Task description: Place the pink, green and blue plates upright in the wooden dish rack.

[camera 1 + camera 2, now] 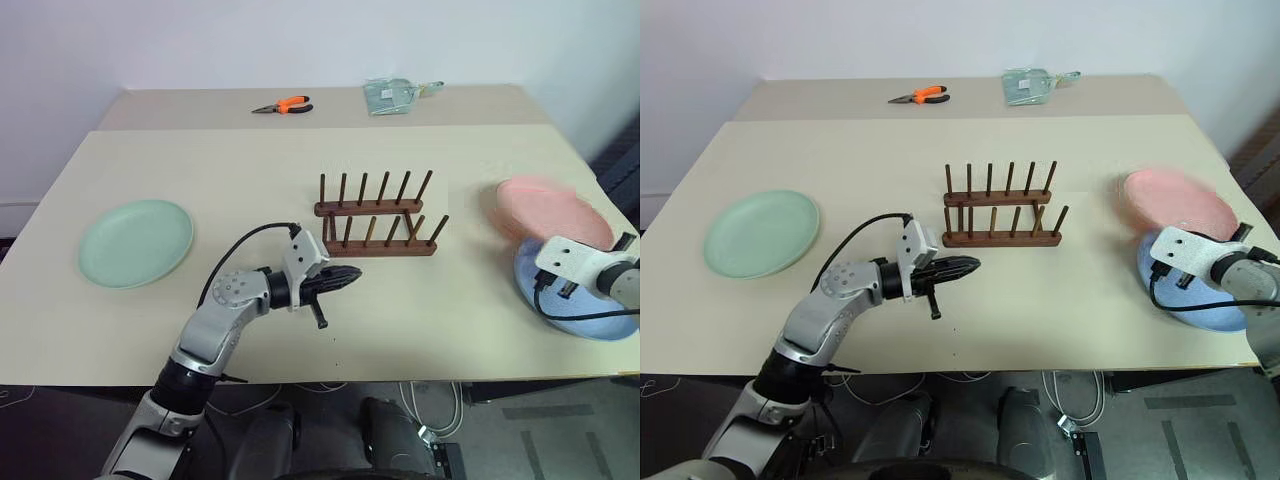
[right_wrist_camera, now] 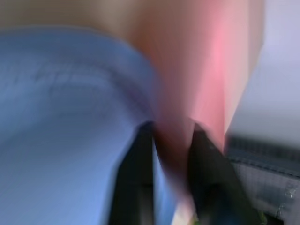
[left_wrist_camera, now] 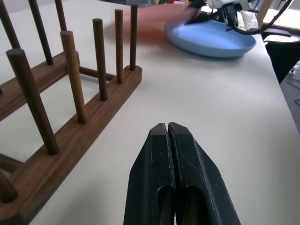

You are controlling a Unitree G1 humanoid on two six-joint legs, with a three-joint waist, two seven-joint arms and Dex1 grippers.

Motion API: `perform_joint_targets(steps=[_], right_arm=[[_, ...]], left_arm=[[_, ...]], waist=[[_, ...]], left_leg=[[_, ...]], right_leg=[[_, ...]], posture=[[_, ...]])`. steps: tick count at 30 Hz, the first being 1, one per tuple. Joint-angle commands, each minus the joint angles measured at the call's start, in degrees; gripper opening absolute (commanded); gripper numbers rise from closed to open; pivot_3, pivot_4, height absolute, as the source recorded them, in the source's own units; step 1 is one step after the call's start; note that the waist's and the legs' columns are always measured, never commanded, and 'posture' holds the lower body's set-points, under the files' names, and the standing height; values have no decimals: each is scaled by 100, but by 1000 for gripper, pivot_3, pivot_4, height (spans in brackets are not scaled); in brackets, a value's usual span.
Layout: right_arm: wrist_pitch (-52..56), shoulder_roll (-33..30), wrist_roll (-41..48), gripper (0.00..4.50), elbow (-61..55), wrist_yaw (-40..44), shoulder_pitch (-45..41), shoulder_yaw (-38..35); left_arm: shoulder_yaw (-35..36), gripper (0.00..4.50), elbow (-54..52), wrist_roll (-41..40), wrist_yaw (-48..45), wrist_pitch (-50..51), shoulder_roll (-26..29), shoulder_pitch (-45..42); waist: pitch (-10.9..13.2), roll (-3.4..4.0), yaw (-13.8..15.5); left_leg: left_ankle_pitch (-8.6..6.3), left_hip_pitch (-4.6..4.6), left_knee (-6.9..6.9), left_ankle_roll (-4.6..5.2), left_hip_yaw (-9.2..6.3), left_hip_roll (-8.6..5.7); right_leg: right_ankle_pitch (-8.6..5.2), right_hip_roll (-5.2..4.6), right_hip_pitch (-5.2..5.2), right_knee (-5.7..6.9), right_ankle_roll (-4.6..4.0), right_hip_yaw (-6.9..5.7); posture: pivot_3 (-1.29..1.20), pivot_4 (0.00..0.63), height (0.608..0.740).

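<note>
plates are what you're sorting here, and none is in the rack yet. nearest you, your left gripper hangs just above the table in front of the wooden dish rack, pointing toward your right with its two black fingers pressed flat together and nothing between them. i judge it is parked there to leave the rack open to the other arm.

off to your right, near the table's front corner, the blue plate lies flat, and your right gripper sits over its far edge. in the right wrist view the pink plate runs down between the two dark fingers, so you have it pinched by the rim, with the blue plate just under and beside it. from the head views the pink plate shows blurred and partly overlapping the blue one's far side; whether it is clear of the blue plate you cannot tell. a rim grip makes sense here, since the plate has to go in on edge between the pegs.

further out on your left, the green plate rests flat and well apart from everything else. the rack stands mid-table, both rows of upright pegs empty.

at the far edge lie orange-handled pliers and a clear plastic packet, neither of them any part of your job.
</note>
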Motion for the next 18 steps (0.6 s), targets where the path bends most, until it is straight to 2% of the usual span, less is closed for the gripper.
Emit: perform_joint_targets(steps=[1,3,4,7,9,11,15,18], right_arm=[[-204,-41,8,68,-284,-200,-147,-274],[-79,138,430,68,-677,-128,-272,-590],[151,364,917,68,-1014,-11,-408,-827],[1772,1497,3479,68,-2344,214,-1092,-1698],[2897,1992,5745,68,-3339,281,-1267,-2071],[3651,2305,7187,68,-3747,-68,-1454,-2292],[4171,2349,7954,68,-3916,-519,-1527,-2292],[4336,2344,8010,68,-3917,-669,-1491,-2041]], left_arm=[[30,0,-250,-32,47,-52,55,30],[82,0,-236,-47,68,-58,94,39],[117,0,-228,-55,82,-67,116,45],[192,0,-178,-80,106,-99,169,60],[181,0,-125,-57,86,-162,199,80],[159,0,-92,-32,79,-200,216,80],[134,0,-84,-39,94,-212,210,69],[135,0,-136,-51,119,-211,212,100]], waist=[[0,0,6],[0,1,8],[1,0,-2],[5,3,-82],[5,7,-87],[5,4,-49],[5,3,64],[5,3,39]], left_leg=[[0,-1,0,0,-1,0],[0,-1,0,0,-2,0],[0,-1,0,0,-2,0],[0,4,-3,0,-3,5],[0,2,-3,0,-17,8],[0,-3,-6,2,-37,7],[-2,-10,1,4,-39,2],[-2,-11,3,4,-30,-1]], right_leg=[[0,0,0,0,0,-1],[0,0,0,-1,0,0],[0,0,0,0,0,1],[1,5,0,2,1,4],[3,8,1,7,0,3],[12,8,3,3,-14,-14],[9,1,8,-9,-20,-16],[9,-2,8,-12,-19,-10]], posture=[[0,150,740],[0,150,740],[0,150,740],[0,150,740],[0,150,740],[0,150,740],[0,150,740],[0,150,740]])
